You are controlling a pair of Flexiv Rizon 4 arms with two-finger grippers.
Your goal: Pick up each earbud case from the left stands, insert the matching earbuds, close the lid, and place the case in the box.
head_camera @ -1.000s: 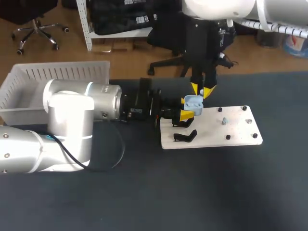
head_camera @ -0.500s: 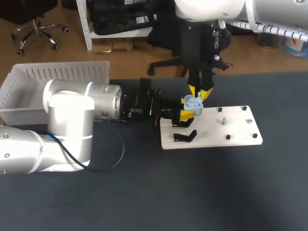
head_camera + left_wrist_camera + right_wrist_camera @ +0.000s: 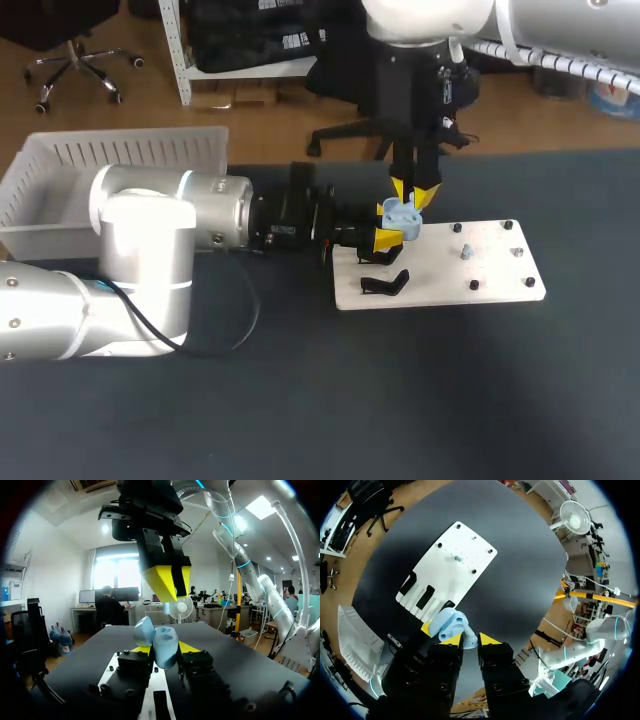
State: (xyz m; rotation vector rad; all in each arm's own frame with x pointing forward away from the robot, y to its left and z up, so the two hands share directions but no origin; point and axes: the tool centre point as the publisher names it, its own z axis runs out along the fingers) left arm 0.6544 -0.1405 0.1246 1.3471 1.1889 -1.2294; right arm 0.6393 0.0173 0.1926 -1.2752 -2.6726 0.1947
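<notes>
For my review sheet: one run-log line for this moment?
left gripper: holds open earbud case | right gripper: holds earbud at case | second earbud: on white board

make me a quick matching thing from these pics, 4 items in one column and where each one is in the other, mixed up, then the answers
1 earbud case
2 black stand
3 white basket
4 right gripper

a on the white board
b at the table's far left
c directly above the open case
d between the left gripper's fingers

Pairs: 1-d, 2-a, 3-b, 4-c
</notes>
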